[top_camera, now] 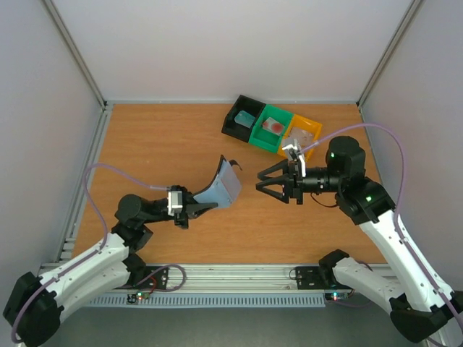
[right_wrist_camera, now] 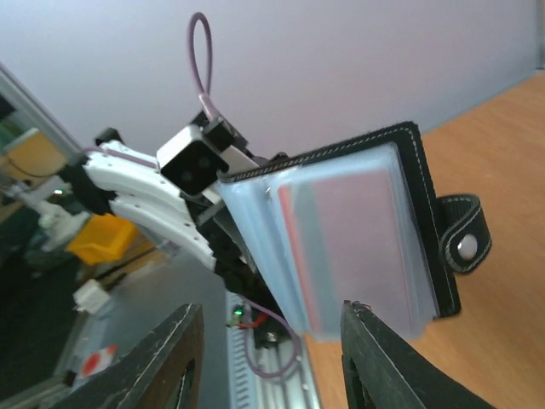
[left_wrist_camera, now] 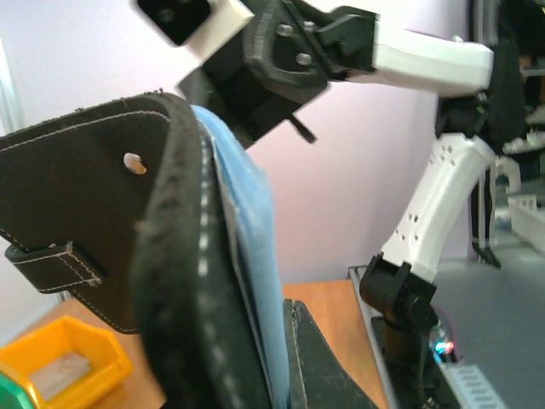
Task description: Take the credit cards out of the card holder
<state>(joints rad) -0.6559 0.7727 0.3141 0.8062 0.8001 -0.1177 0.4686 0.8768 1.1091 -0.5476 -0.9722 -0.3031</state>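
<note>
My left gripper (top_camera: pixel 197 208) is shut on the lower edge of the card holder (top_camera: pixel 221 186), a black wallet with pale blue pockets, and holds it open and upright above the table. In the right wrist view the card holder (right_wrist_camera: pixel 421 213) faces me, with a red-pink card (right_wrist_camera: pixel 358 243) showing through its pockets. My right gripper (top_camera: pixel 262 181) is open and empty, just right of the holder, jaws about half apart. A teal card (top_camera: pixel 245 118) lies in the black tray, a red card (top_camera: pixel 273 126) in the green tray. In the left wrist view the holder (left_wrist_camera: pixel 162 256) fills my gripper (left_wrist_camera: pixel 255 375).
Three trays stand in a row at the back right: black (top_camera: pixel 233 124), green (top_camera: pixel 262 137) and orange (top_camera: pixel 316 127), the orange one holding something whitish (top_camera: pixel 302 134). The orange tray (left_wrist_camera: pixel 94 341) also shows in the left wrist view. Walls enclose the table on three sides.
</note>
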